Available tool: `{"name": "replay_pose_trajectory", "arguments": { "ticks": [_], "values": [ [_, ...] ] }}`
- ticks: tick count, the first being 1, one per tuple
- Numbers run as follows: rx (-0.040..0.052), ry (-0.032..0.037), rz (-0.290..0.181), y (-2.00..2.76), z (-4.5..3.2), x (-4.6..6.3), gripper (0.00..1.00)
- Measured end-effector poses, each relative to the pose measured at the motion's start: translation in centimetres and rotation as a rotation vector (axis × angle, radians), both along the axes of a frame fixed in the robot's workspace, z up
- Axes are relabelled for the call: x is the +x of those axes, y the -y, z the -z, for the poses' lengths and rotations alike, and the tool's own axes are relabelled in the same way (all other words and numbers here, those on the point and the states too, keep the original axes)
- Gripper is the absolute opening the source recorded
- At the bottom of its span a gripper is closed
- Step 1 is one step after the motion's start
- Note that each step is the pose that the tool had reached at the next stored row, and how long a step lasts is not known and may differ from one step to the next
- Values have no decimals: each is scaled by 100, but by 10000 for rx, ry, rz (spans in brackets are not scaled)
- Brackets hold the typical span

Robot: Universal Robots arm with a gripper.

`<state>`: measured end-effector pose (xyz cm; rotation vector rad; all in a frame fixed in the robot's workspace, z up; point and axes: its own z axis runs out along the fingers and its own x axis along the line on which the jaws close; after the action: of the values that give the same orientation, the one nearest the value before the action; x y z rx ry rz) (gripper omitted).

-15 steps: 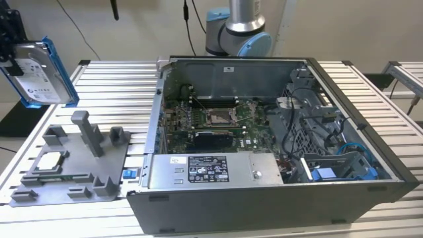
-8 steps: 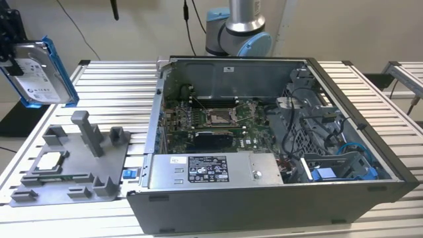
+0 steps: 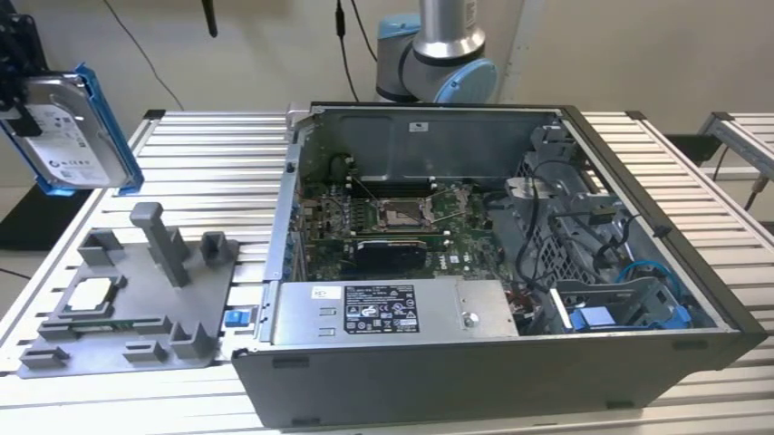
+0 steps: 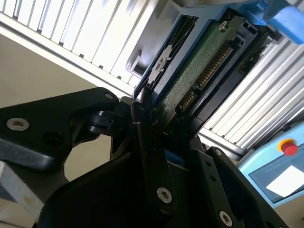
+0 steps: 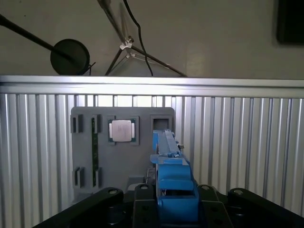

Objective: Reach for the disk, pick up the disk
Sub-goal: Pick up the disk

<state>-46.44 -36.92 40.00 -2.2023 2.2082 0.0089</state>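
The disk [image 3: 72, 131], a silver drive with a white label in a blue carrier frame, hangs in the air at the exterior view's far left, above the table's back left corner and clear of the grey fixture [image 3: 133, 299]. My black gripper [image 3: 22, 109] is shut on its left end. In the second wrist view the disk's green circuit-board underside [image 4: 199, 71] runs out from between the fingers [image 4: 142, 114]. The first wrist view shows the disk edge-on as a blue frame [image 5: 168, 156] rising from my gripper [image 5: 175, 202], with the fixture [image 5: 85, 156] mostly to its left.
An open computer case [image 3: 508, 362] takes up the middle and right of the slatted aluminium table [image 3: 217, 163]. On the grey fixture lies a small white-and-silver chip [image 3: 91, 294]. The arm's base [image 3: 436, 54] stands behind the case. A blue bay [image 3: 629, 313] sits inside the case's front right.
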Motion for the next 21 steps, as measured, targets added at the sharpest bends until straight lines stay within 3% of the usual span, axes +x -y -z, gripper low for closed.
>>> {"name": "replay_pose_trajectory", "arguments": {
  "ticks": [6,18,19,21],
  "values": [
    [1,5,0,0,-153,0,0],
    [1,43,0,0,-585,-1,0],
    [2,52,-1,1,-662,-1,0],
    [1,57,0,1,-732,-2,0]
  ]
}}
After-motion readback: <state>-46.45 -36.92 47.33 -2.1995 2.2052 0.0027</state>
